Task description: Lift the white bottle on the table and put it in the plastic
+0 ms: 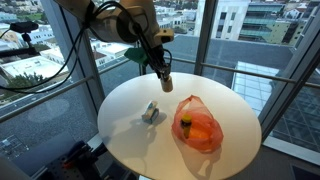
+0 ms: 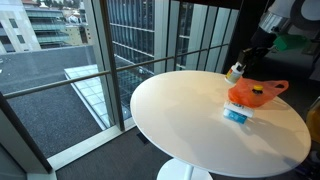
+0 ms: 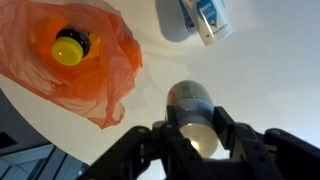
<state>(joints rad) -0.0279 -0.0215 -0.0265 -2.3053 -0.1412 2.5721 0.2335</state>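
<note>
My gripper (image 1: 164, 70) is shut on a small white bottle (image 1: 166, 79) and holds it in the air above the far part of the round white table (image 1: 130, 140). In the wrist view the bottle (image 3: 188, 100) sits between the two fingers (image 3: 192, 138). An orange plastic bag (image 1: 200, 128) lies on the table and shows in the wrist view (image 3: 95, 75) to the upper left of the held bottle. A bottle with a yellow cap (image 3: 70, 47) is inside it. In an exterior view the gripper (image 2: 238, 68) hangs just behind the bag (image 2: 262, 92).
A white and blue pack (image 1: 151, 113) lies on the table next to the bag, also seen in the wrist view (image 3: 205, 18) and in an exterior view (image 2: 237, 114). Glass walls with dark railings (image 2: 150, 60) surround the table.
</note>
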